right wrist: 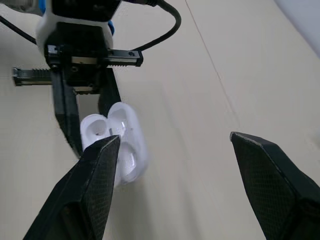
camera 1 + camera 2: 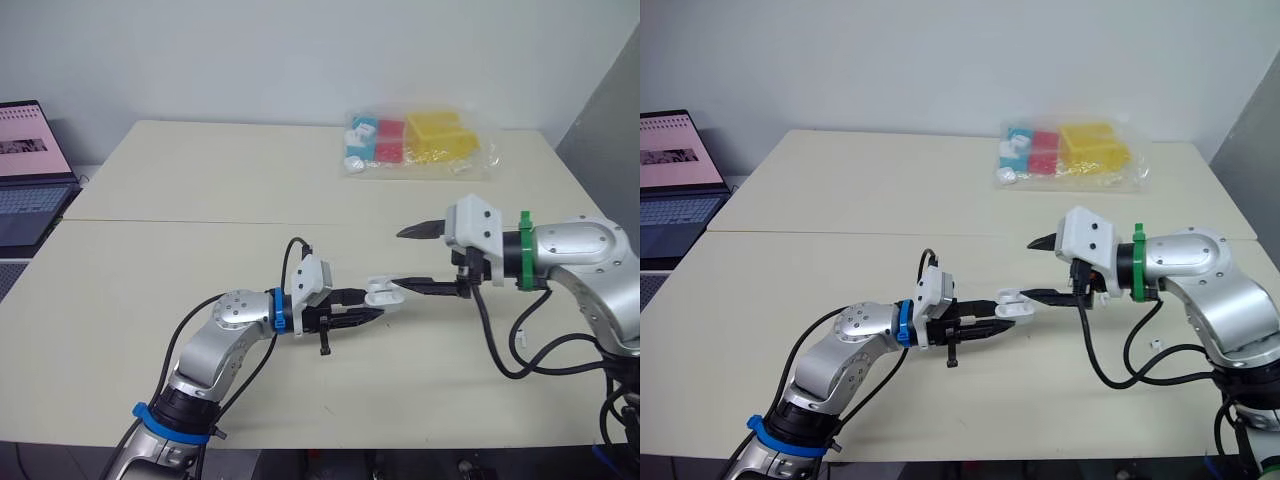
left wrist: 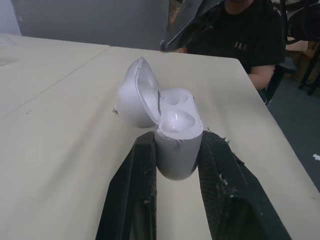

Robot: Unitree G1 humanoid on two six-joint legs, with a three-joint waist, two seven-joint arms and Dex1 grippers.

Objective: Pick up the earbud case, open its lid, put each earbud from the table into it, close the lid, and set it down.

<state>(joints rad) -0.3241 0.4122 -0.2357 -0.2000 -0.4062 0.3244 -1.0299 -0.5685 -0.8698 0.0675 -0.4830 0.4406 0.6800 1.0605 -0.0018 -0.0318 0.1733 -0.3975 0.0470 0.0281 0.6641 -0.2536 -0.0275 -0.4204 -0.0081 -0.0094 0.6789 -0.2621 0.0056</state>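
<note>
Evidently the left hand (image 2: 362,313) is acting as a vice: its two black fingers are clamping the lower body of the earbud case (image 3: 175,145) from either side, holding it just above the middle of the worktop (image 2: 200,180) with its mouth facing the right arm. Holding it that way is leaving the lid (image 3: 135,97) and the sockets free for the other arm to work on. The lid is standing swung back on its hinge, so the opening step is looking done or nearly so. The right hand (image 1: 173,137) is reaching in from the right with its fingers spread wide apart and gripping nothing. Its lower finger (image 2: 430,286) is lying right at the lid, either touching it or just short of it, and I cannot tell which; judging by that pose, it is probably working the lid rather than carrying anything. Whether the sockets are holding earbuds is not showing clearly. A small white piece (image 2: 1155,344) is lying on the worktop near the right arm, possibly an earbud, though it is too small to be sure.
</note>
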